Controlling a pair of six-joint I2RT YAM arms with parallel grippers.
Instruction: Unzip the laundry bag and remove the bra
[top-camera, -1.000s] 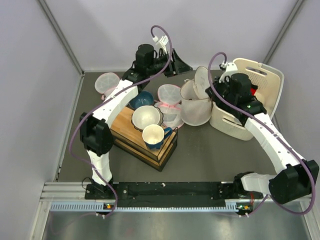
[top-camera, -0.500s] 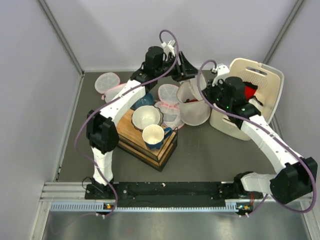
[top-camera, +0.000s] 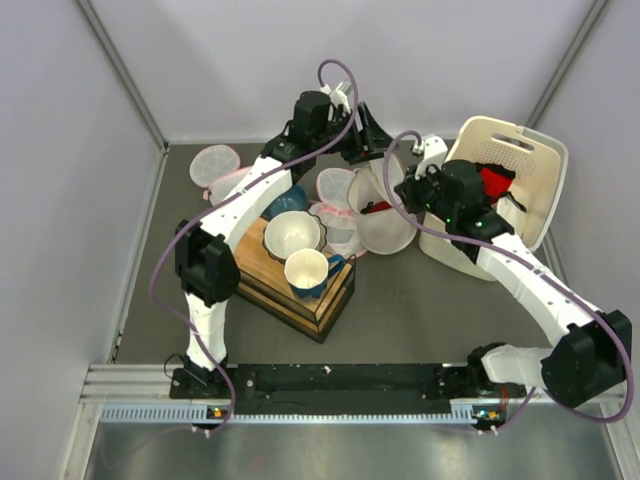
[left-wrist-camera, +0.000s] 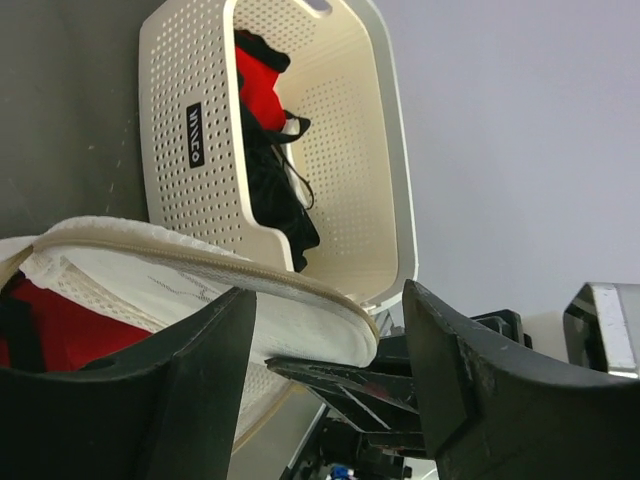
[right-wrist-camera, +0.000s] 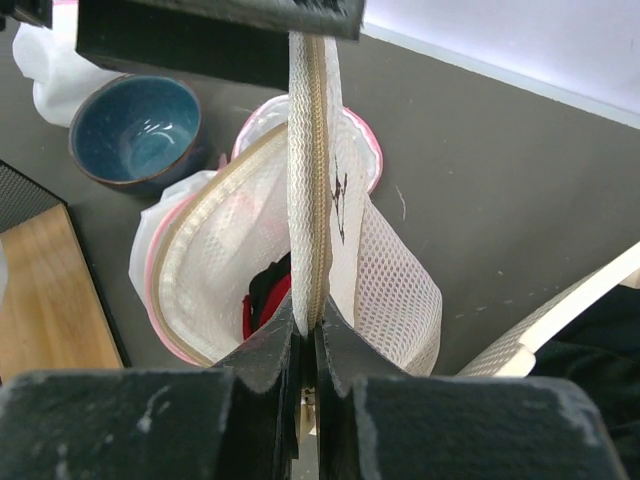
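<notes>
Grey table (top-camera: 420, 310), top view. A cream basket (top-camera: 535, 165) sits in the upper right of the frame with red and black clothes in it. The laundry bag (top-camera: 392, 232) stands just left of it, upper middle.

Change over the last second:
- The left arm has edged slightly rightward at the bag's far rim.
- The right arm has shifted left onto the near rim.
- The bag's round flap, upright before, is now pulled aside. The mouth gapes upward and red shows inside.

Right claw (right-wrist-camera: 308, 340): pinched tight on the tan zip band of the bag's rim, holding that strip up taut.

Left claw (top-camera: 366, 135): fingers spread wide in its wrist view. The rim lies across the gap and looks ungripped.

The bra (top-camera: 375, 207) lies low inside the bag, next to something dark, and is not yet out.

Judgement: unzipping looks done or nearly so. With the rim held open, extraction is next. The left claw is about to grip the flap's rim, and the right will then be the free one.
</notes>
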